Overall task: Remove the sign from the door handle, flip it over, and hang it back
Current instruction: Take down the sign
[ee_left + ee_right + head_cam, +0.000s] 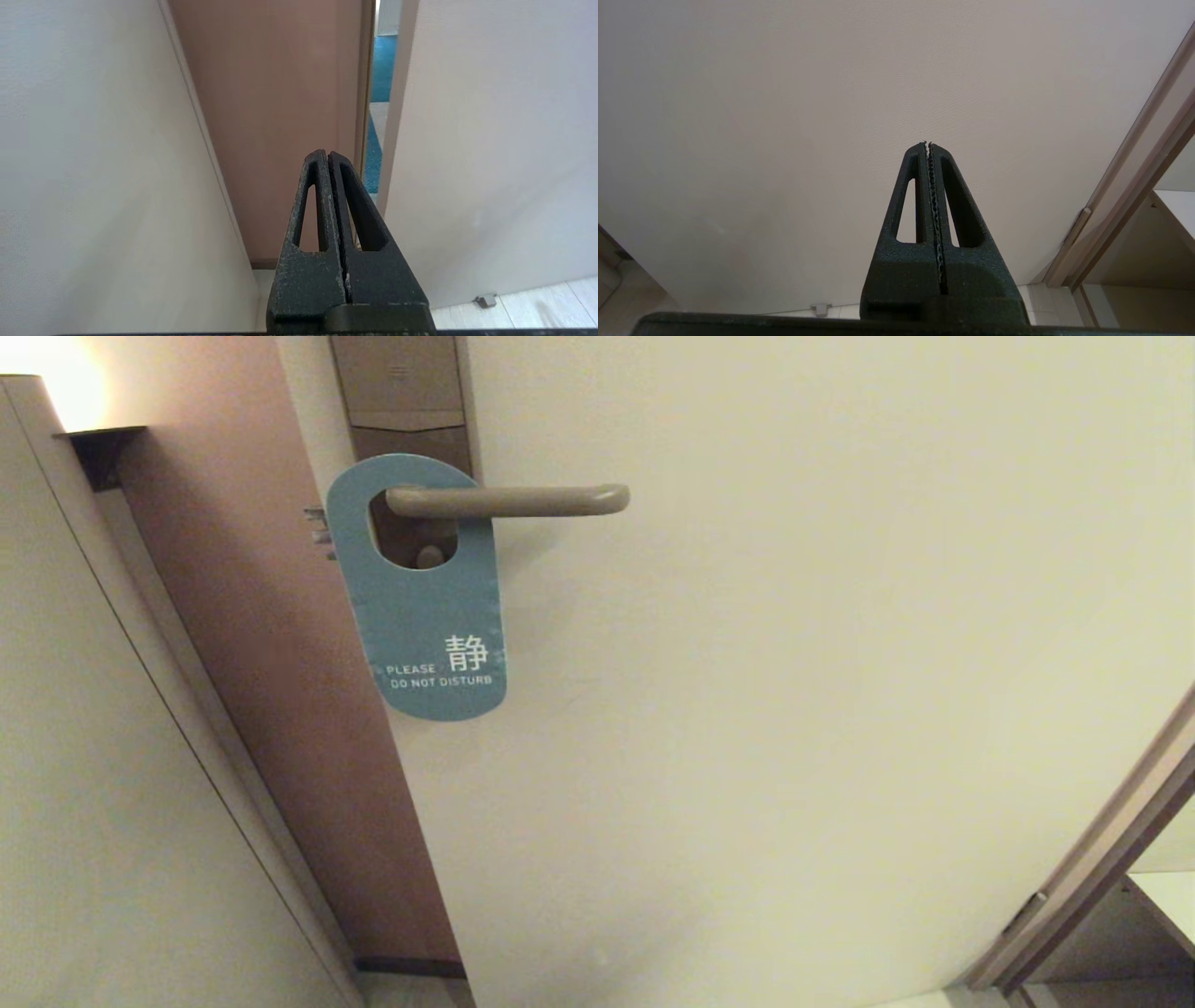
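Warm dim light; wall lamp [65, 383] glare upper left; soft shadow under door handle [509, 501]; slight softness.

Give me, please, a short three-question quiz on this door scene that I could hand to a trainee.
1. True or false: the sign hangs on the door handle with its blue "PLEASE DO NOT DISTURB" side facing out.
2. How do the left gripper and the right gripper stand? A) both shut and empty B) both open C) one holds the sign
3. Fill in: the handle passes through the sign's oval ____.

Key:
1. True.
2. A; neither gripper shows in the head view, so both are away from the sign.
3. Hole.
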Robot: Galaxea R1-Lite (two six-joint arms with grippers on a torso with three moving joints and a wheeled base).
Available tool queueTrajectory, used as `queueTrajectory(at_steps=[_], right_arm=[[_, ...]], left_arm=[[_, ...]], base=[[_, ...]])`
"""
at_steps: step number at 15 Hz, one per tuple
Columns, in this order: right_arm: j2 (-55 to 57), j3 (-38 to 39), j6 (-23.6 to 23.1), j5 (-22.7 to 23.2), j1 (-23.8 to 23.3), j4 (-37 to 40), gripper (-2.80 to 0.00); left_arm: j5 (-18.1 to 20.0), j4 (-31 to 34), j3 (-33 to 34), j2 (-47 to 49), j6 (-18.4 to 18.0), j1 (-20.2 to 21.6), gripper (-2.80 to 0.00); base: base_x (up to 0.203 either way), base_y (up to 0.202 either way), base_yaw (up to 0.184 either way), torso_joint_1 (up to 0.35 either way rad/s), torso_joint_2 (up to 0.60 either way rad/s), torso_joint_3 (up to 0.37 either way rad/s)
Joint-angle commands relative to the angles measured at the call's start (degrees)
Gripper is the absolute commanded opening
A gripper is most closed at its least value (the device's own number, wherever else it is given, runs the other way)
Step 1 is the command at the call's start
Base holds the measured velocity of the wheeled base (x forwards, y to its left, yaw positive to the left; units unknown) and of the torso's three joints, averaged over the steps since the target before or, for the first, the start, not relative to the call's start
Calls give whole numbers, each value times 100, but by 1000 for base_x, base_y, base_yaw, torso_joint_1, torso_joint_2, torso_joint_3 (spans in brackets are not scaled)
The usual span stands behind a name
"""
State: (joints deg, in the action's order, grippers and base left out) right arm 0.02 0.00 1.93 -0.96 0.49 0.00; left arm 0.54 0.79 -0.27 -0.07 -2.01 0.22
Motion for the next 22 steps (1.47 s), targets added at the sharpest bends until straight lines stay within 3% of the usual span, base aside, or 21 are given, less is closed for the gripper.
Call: queueTrajectory(at_steps=[1, 22], right_arm=[[-2, 0, 1, 0, 4, 0, -280], [-2, 0, 1, 0, -2, 0, -280]], left_arm=[[-17, -42, 10, 7, 8, 4, -280], [1, -141, 26, 7, -27, 4, -280]], base=[[0, 0, 0, 0, 0, 0], [0, 0, 0, 0, 0, 0]])
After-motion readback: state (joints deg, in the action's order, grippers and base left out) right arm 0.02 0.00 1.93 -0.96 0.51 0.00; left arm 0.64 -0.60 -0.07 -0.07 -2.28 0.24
